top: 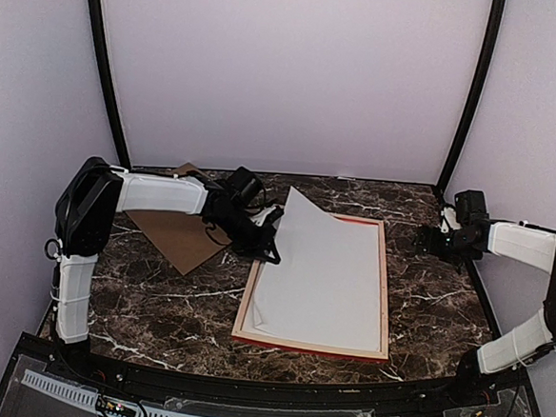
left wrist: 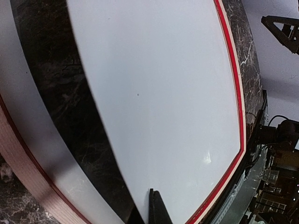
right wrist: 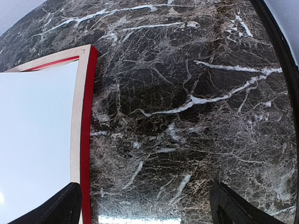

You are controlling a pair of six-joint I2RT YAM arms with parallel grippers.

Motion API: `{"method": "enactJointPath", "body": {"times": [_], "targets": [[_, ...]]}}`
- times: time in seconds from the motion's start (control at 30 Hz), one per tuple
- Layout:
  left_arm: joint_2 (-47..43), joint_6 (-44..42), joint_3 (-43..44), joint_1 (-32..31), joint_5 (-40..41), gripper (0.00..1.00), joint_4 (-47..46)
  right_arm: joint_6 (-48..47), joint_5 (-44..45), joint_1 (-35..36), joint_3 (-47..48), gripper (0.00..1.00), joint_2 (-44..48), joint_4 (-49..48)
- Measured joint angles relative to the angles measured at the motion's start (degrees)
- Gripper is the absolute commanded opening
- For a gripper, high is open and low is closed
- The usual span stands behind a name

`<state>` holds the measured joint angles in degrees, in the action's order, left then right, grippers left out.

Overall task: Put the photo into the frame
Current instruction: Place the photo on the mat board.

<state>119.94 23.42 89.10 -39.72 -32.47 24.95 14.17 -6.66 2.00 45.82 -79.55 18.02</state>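
The frame (top: 384, 292) lies flat mid-table, pale wood side up with red showing along its edges. The photo (top: 326, 269) rests on it white back up, printed side hidden. Its far left corner is lifted off the frame, and my left gripper (top: 275, 229) is shut on the photo's left edge, about midway along it. In the left wrist view the white photo (left wrist: 159, 93) stretches away from my left gripper (left wrist: 152, 207) toward the frame's red edge (left wrist: 239, 107). My right gripper (top: 428, 240) hovers open over bare table right of the frame (right wrist: 84, 116), its fingertips (right wrist: 60, 210) wide apart and holding nothing.
A brown backing board (top: 176, 230) lies on the marble table (top: 442, 315) at the far left, partly under my left arm. Pale walls and black corner posts (top: 106, 72) close in the back and sides.
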Motion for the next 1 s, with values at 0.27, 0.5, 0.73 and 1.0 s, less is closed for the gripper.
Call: {"method": "enactJointPath", "body": {"times": [0.27,0.5,0.73,1.0], "targets": [[0.0,2.2,-0.2,0.0,0.0,0.0,-1.3,0.0,0.0,0.3,0.0,0.96,0.0,0.0],[0.0,3.0,-0.9,0.0,0.0,0.05,-2.4,0.0,0.0,0.4,0.0,0.97,0.0,0.0],[0.0,2.7,-0.9,0.0,0.3,0.22,-2.5,0.0,0.0,1.3,0.0,0.97,0.0,0.0],[0.0,2.4,-0.9,0.1,1.0,0.44,-2.1,0.3,0.0,3.0,0.0,0.97,0.0,0.0]]}}
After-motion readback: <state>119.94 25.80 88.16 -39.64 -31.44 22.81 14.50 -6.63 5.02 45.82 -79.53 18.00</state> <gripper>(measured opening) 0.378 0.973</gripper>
